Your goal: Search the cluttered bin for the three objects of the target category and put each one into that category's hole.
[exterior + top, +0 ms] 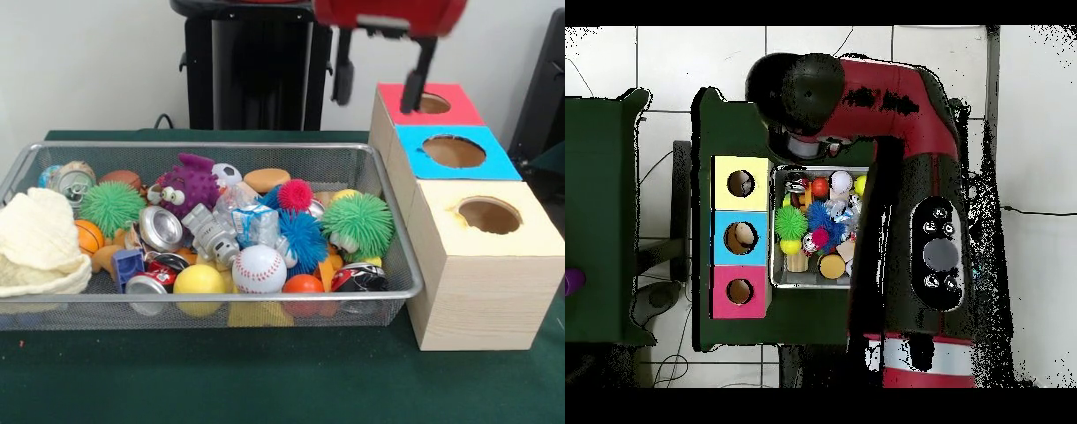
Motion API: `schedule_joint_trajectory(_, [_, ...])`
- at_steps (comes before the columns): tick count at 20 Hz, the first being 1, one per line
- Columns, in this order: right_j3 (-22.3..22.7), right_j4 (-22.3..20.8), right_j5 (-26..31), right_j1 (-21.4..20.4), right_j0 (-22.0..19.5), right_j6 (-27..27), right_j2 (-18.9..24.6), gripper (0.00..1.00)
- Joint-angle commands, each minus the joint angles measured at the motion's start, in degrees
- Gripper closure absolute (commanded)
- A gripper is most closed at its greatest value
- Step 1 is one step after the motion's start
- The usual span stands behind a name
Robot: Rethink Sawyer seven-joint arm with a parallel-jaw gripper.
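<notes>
The wire-mesh bin point(221, 147) sits on the green table, packed with toys; in the overhead view point(775, 270) my arm covers much of it. No small printed cloth pieces show among the clutter. The yellow-topped hole point(490, 215) is in the nearest wooden box, right of the bin; it also shows in the overhead view point(741, 183). My gripper point(379, 79) hangs at the top, above the bin's near edge, toward the yellow-topped box. Its fingers point(415, 84) are spread apart and hold nothing.
A large cream knitted cloth point(35, 243) fills the bin's left end. A baseball point(259, 268), green spiky ball point(357, 223), purple monster toy point(187, 183) and crushed can point(161, 228) lie in the bin. Blue-topped point(454, 151) and red-topped point(430, 103) holes stand behind the yellow one.
</notes>
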Motion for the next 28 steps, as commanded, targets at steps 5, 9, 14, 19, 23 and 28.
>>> schedule_joint_trajectory(5, [20.3,-3.1,-9.4,-7.6,-9.1,-26.1,9.3,0.00])
schedule_joint_trajectory(9, [24.8,-4.8,-15.7,-8.3,-9.9,-24.2,10.7,0.00])
schedule_joint_trajectory(14, [25.8,-6.2,-18.3,-7.8,-9.8,-22.1,11.1,0.00])
schedule_joint_trajectory(19, [25.9,-7.2,-18.9,-7.4,-10.1,-21.0,11.8,0.00])
schedule_joint_trajectory(23, [26.5,-9.0,-19.3,-7.1,-10.4,-19.8,11.8,0.00])
schedule_joint_trajectory(28, [29.6,-10.2,-22.6,-7.3,-11.6,-18.0,12.2,0.00])
